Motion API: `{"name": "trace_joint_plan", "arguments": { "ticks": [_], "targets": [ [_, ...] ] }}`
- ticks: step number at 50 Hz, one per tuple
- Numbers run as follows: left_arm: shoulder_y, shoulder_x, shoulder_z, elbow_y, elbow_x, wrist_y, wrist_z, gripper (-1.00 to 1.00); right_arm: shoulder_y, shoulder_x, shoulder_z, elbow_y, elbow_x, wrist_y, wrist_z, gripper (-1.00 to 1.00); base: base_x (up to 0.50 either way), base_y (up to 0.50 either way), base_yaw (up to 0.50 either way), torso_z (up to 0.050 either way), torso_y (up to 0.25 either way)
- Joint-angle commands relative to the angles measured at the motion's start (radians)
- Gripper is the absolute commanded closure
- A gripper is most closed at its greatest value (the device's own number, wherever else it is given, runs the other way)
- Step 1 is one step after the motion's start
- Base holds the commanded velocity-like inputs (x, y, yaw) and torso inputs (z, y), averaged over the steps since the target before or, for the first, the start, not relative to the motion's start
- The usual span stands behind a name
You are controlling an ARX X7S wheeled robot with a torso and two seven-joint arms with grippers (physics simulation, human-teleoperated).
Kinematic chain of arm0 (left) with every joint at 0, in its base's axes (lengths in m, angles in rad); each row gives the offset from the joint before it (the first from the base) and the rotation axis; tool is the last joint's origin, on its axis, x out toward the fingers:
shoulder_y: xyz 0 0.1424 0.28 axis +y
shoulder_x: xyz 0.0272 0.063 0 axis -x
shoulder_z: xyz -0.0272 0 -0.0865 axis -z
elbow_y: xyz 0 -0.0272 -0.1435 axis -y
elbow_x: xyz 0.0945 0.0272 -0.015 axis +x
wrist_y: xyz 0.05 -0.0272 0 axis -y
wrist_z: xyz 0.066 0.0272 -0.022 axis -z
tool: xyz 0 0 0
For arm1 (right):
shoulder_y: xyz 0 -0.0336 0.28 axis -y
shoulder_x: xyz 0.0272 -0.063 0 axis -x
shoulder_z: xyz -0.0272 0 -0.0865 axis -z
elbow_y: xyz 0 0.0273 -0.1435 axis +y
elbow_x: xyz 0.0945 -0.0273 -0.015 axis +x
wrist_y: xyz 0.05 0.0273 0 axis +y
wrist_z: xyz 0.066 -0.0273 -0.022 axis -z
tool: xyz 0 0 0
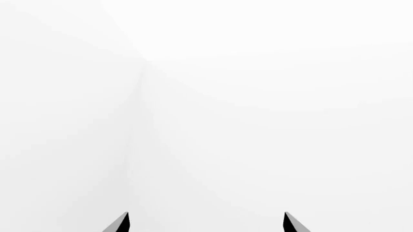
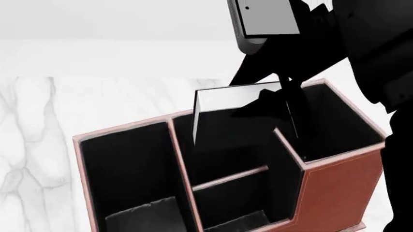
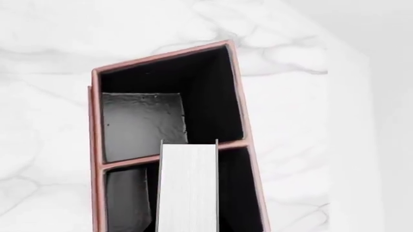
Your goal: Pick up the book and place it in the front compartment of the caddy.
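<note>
Left wrist: left gripper [image 1: 206,223] idle, its two tips spread apart with nothing between, facing blank white.

Head: right gripper [image 2: 284,92] clamps the book [image 2: 235,104], which hangs tilted, its lower end still above the caddy. Placing step, before insertion.

Right wrist: white page edges point down toward the black slot; marble desk [image 3: 45,140] around. Next, I'd guess: lower straight, clear the divider, then release.
</note>
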Motion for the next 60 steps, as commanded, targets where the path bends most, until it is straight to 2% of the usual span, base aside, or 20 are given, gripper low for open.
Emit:
{"name": "trace_joint_plan", "arguments": {
  "ticks": [1, 23, 34, 60],
  "targets": [
    [0.003, -0.003, -0.001, 0.001, -0.004, 0.001, -0.003, -1.00, 0.010, -0.072, -0.013, 0.157, 0.030, -0.092, -0.001, 1.00, 0.00, 0.00, 0.00, 0.000, 0.000],
    [0.008, -0.006, 0.000, 0.003, -0.010, 0.005, -0.010, -1.00, -0.039, -0.092, 0.099, 0.158, -0.105, -0.076, 0.017, 1.00, 0.00, 0.00, 0.00, 0.000, 0.001],
    [0.006, -0.009, 0.000, 0.000, -0.014, 0.004, -0.014, -1.00, -0.057, -0.092, 0.149, 0.158, -0.187, -0.137, 0.056, 1.00, 0.00, 0.00, 0.00, 0.000, 0.001],
    [0.008, -0.019, 0.018, -0.005, 0.002, 0.015, -0.025, -1.00, -0.061, -0.100, 0.225, 0.158, -0.242, -0.180, 0.055, 1.00, 0.00, 0.00, 0.00, 0.000, 0.001]
  ]
}}
